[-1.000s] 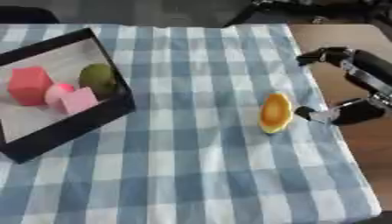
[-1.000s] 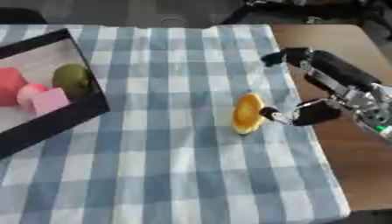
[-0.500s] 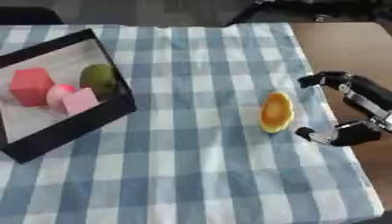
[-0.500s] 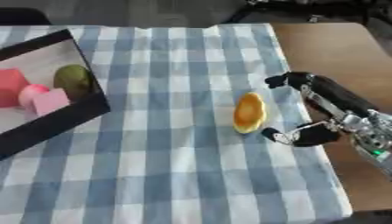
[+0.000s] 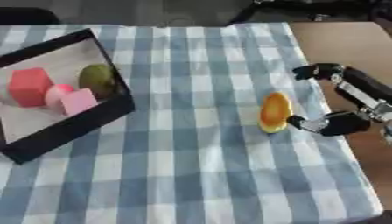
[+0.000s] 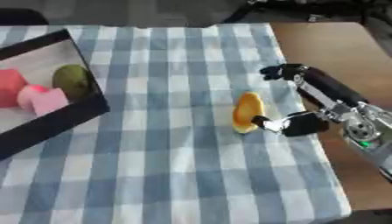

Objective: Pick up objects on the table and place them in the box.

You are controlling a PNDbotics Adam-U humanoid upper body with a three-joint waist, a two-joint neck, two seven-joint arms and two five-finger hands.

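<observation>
An orange-yellow oval object [image 5: 275, 112] lies on the blue checked cloth, right of the middle. My right hand [image 6: 334, 105] is just to its right and open. The thumb [image 6: 295, 124] reaches to the object's lower right end and seems to touch it. The fingers [image 6: 283, 71] arch above and to the right, clear of it. At the left stands the black box [image 5: 69, 127] with a pale floor. It holds a red cube [image 5: 29, 86], a pink block [image 5: 73, 99] and a green fruit [image 5: 98, 79]. My left hand shows in neither view.
The checked cloth [image 5: 191, 166] covers most of the table. A bare brown strip of tabletop [image 5: 344, 43] runs along the right side, under my right arm. Dark equipment [image 5: 306, 8] sits beyond the far edge.
My right hand dipped toward the near edge, then came back left, so its thumb now meets the oval object's lower end. The object and the box have not moved.
</observation>
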